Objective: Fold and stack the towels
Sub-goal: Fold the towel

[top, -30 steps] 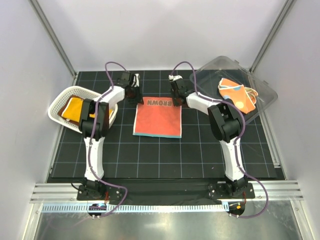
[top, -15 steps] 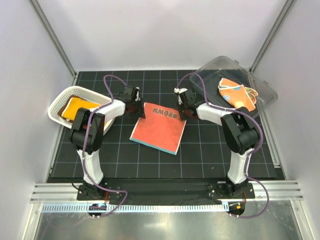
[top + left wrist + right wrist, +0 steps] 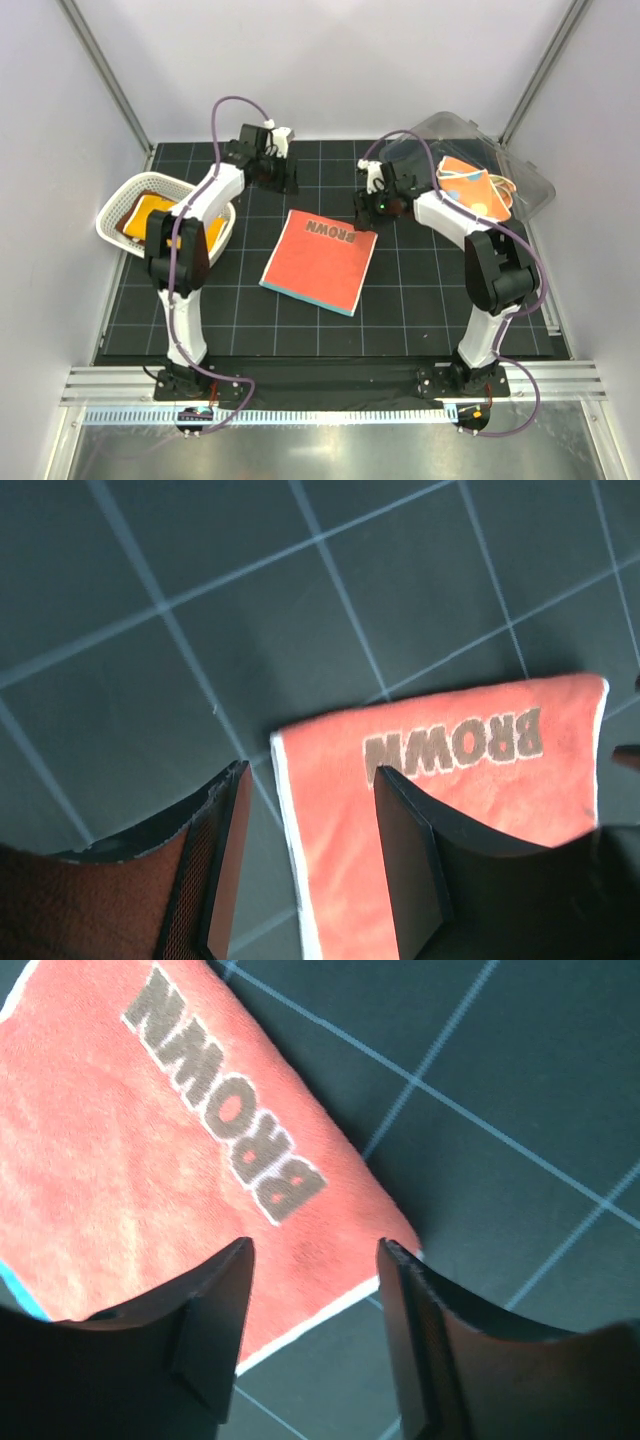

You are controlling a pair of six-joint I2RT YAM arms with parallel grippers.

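the middle towel (image 3: 319,262) is red-orange with grey-brown lettering, white edging and a blue near edge. the mat (image 3: 400,310) is black with a pale grid. the left basket (image 3: 112,212) is white mesh, holding a yellow-orange towel (image 3: 150,212).

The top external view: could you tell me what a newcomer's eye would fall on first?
The red-orange towel lettered BROWN, flat and askew at the centre of the mat. Next, the yellow-orange cloth in the white basket at left, and the spotted orange towel in the clear bin far right.
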